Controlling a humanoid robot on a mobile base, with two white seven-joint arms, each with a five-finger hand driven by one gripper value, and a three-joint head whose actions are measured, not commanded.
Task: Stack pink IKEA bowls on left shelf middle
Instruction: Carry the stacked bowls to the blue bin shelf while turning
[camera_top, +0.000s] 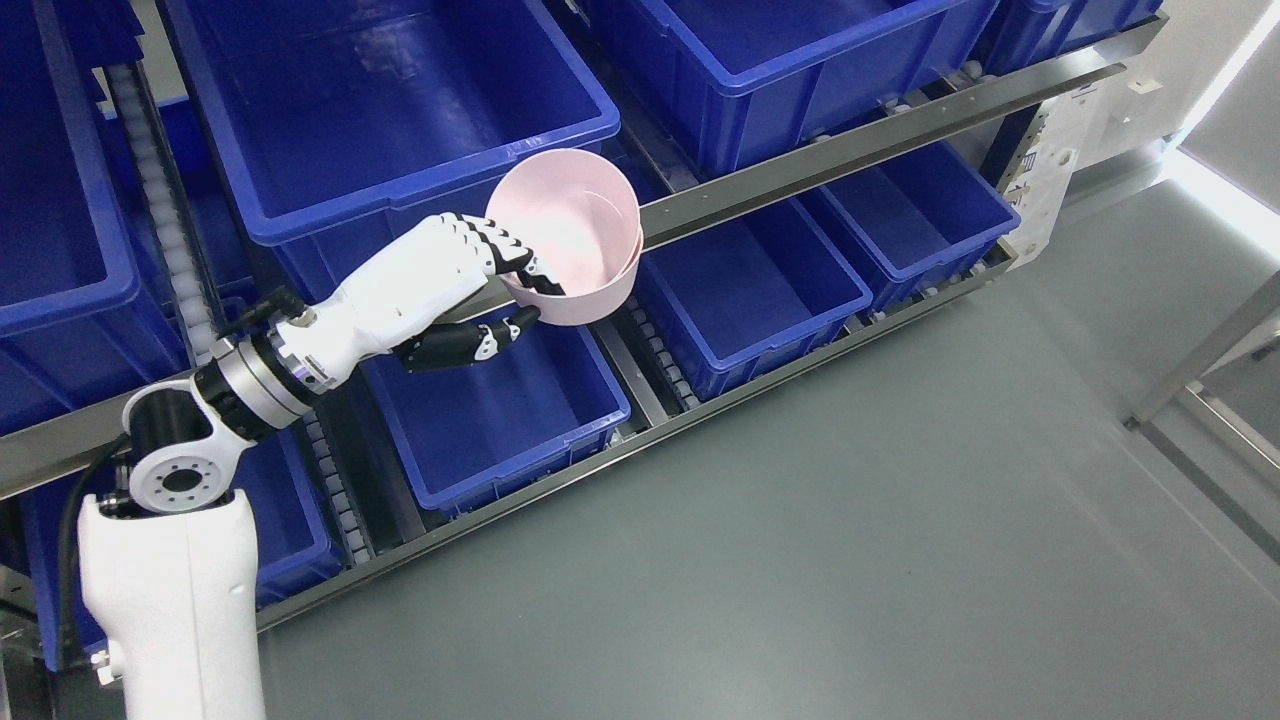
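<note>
So the left hand (470, 290) has the pink bowl (570, 240) pinched by its near rim — fingers (505, 250) curled over the edge and into the bowl, thumb (480, 342) underneath. The bowl looks like two nested together (there's a second rim line showing). It's held in the air, tipped, in front of the metal shelf rail (850, 140), above the lower blue bin (500, 420) and just right of the big upper blue bin (390, 110).
</note>
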